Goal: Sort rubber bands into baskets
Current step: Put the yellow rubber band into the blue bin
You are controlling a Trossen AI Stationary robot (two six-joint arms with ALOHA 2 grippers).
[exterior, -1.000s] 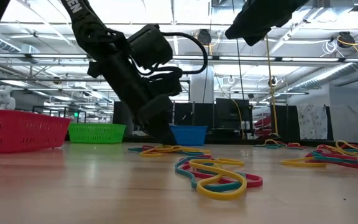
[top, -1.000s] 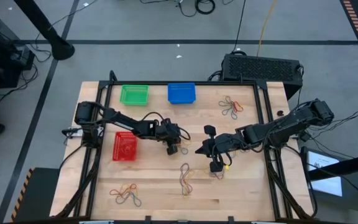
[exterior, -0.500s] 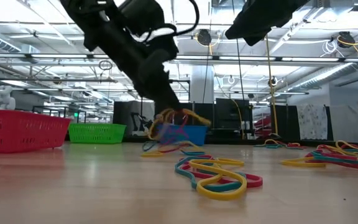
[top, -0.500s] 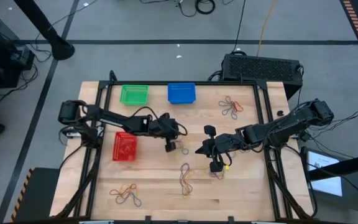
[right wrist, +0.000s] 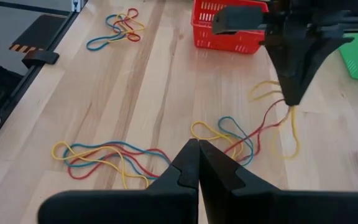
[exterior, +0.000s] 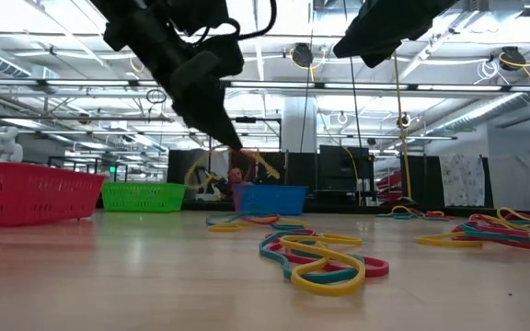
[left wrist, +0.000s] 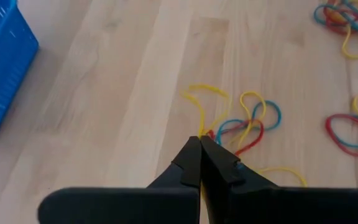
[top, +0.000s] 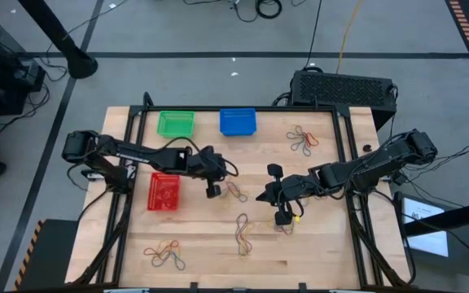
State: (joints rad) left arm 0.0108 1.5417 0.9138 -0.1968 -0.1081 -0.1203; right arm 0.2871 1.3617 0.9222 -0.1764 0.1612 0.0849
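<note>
Three baskets stand on the table: green (top: 175, 123) and blue (top: 238, 120) at the far edge, red (top: 164, 191) at the left. Rubber bands in yellow, red and blue lie in loose piles at the far right (top: 302, 140), near middle (top: 243, 230) and near left (top: 165, 254). My left gripper (top: 212, 192) is above the table beside the red basket, shut on rubber bands (right wrist: 277, 112) drawn from the middle pile (left wrist: 253, 121). My right gripper (top: 285, 218) hangs shut above the table's middle right, nothing seen between its fingers (right wrist: 197, 146). My left gripper pinches a yellow band (left wrist: 199, 109) and a red band (left wrist: 211, 132) between its two fingertips (right wrist: 289, 99). The fingers slant down from the table's left. Yellow loops hang slack below the tips (right wrist: 294, 134). The red strand trails down to the pile on the table (right wrist: 232, 146).
In the low view a pile of bands (exterior: 325, 262) lies close in front and another (exterior: 495, 230) at the right. Bare wood lies between the piles and around the red basket (exterior: 26, 191). A black box (top: 344, 85) sits beyond the far right corner.
My left gripper has risen from the middle pile and drawn back toward the table's left edge. A few yellow and red bands have come up with it and now hang below its tips, while the other bands of that pile stay on the wood.
</note>
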